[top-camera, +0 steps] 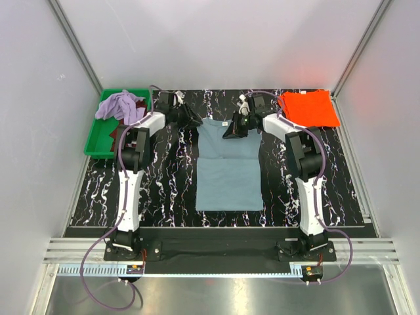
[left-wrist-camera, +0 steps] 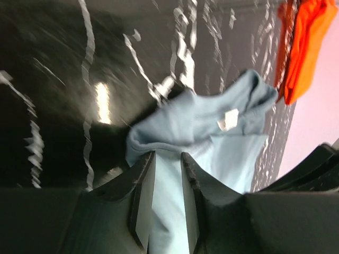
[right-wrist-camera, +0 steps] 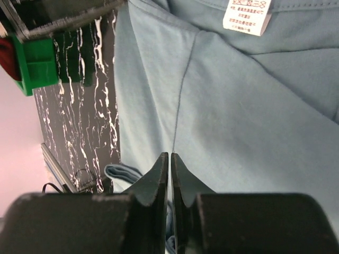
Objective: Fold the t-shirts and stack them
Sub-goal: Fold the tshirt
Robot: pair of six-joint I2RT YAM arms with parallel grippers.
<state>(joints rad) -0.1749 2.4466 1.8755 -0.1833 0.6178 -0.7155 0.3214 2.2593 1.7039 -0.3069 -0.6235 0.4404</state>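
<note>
as the left gripper (left-wrist-camera: 168, 159) opens, its two dark fingers stand narrow with a strip of pale cloth running up between them. that's the blue-grey t-shirt (top-camera: 228, 174), at its collar end on the left arm's side. just past the fingertips the cloth bunches up into a soft hump, lifted a little off the black marbled table (top-camera: 164, 190).

over to the right gripper (right-wrist-camera: 169, 156), the jaws are all but touching, only a hairline gap, and they're shut over the same blue-grey shirt at its upper middle. a small curl of fabric peeks out beside its left finger. straight ahead of the tips a seam runs away across smooth cloth, and beyond that sits the white neck label (right-wrist-camera: 247, 15).

so both grippers are at the far end of the shirt, the left one at a shoulder, the right one over the upper middle, and behind them the rest of it lies flat, stretching back toward the arm bases, between the two arms.

out to the right of the right gripper, a bit farther back, the orange t-shirt (top-camera: 308, 107) lies folded flat on the table. out to the left of the left gripper is the green tray (top-camera: 98, 138), with the lavender t-shirt (top-camera: 121, 105) heaped in it and something dark maroon (top-camera: 120, 133) underneath.
</note>
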